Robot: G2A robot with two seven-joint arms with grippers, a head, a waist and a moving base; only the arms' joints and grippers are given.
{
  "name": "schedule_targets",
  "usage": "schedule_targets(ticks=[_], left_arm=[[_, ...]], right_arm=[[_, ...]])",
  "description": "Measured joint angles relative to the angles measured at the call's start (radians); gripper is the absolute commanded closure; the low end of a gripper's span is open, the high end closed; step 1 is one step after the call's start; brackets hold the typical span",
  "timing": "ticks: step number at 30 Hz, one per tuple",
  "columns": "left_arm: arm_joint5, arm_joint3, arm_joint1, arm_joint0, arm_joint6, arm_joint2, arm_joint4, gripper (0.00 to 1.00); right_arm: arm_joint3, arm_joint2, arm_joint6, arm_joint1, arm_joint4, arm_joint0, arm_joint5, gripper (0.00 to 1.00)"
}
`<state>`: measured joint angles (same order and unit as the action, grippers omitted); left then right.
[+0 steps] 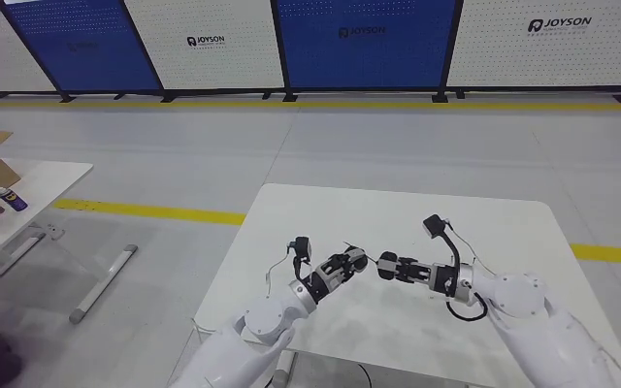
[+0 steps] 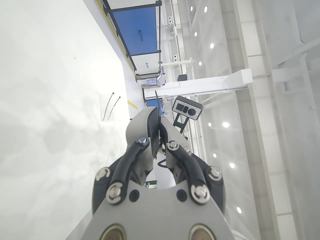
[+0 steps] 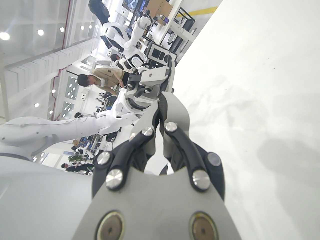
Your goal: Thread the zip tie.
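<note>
Left claw (image 2: 156,112) is clamped on the zip tie (image 2: 157,98), whose thin black end pokes past its pads, while right claw (image 3: 160,106), pressed together, faces it tip to tip above the table (image 1: 408,213); threading looks unfinished, no loop visible.

A white rectangular table with rounded corners (image 1: 408,209) stands on a pale grey floor (image 1: 194,145). A yellow tape line (image 1: 146,210) runs across the floor behind the table. Along the back stands a row of perforated partition panels in black frames, 2 blue ones (image 1: 367,44) alternating with white ones (image 1: 204,39). A second white table (image 1: 44,179) sits well apart at the left edge, with a small dark container (image 1: 14,201) on it and a grey metal bar (image 1: 102,283) low on the floor beside it. In the right wrist view, a brown cardboard box (image 3: 160,7) stands in the far room.
</note>
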<state>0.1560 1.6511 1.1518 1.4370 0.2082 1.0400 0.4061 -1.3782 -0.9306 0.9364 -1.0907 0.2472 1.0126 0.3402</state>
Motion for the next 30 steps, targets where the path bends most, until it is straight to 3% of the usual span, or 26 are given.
schedule_targets(ticks=[6, 10, 13, 14, 18, 21, 25, 30], left_arm=[[0.021, -0.008, 0.005, -0.001, -0.025, -0.014, -0.054, 0.00], [0.052, -0.011, 0.003, 0.001, 0.011, -0.017, -0.095, 0.00], [0.068, -0.011, 0.002, 0.007, 0.029, -0.013, -0.101, 0.36], [0.068, -0.012, 0.002, 0.007, 0.034, -0.013, -0.096, 0.53], [0.051, -0.025, 0.004, -0.006, 0.074, -0.016, -0.055, 0.70], [0.038, -0.039, 0.006, -0.018, 0.124, -0.016, 0.009, 1.00], [0.023, -0.066, 0.007, -0.035, 0.188, -0.001, 0.101, 1.00], [0.030, -0.083, 0.008, -0.041, 0.203, 0.000, 0.108, 1.00]], right_arm=[[-0.002, -0.017, 0.028, 0.005, -0.036, -0.002, -0.009, 1.00], [-0.013, -0.034, 0.058, 0.012, -0.059, -0.003, -0.021, 1.00], [-0.019, -0.040, 0.082, 0.015, -0.065, -0.002, -0.030, 1.00], [-0.020, -0.041, 0.089, 0.015, -0.066, -0.003, -0.030, 1.00], [-0.015, -0.033, 0.101, 0.012, -0.052, -0.005, -0.011, 1.00], [-0.007, -0.027, 0.099, 0.008, -0.045, -0.009, -0.001, 1.00], [-0.006, -0.025, 0.094, 0.004, -0.029, -0.010, 0.000, 1.00], [-0.004, -0.029, 0.083, 0.000, -0.019, -0.006, 0.000, 1.00]])
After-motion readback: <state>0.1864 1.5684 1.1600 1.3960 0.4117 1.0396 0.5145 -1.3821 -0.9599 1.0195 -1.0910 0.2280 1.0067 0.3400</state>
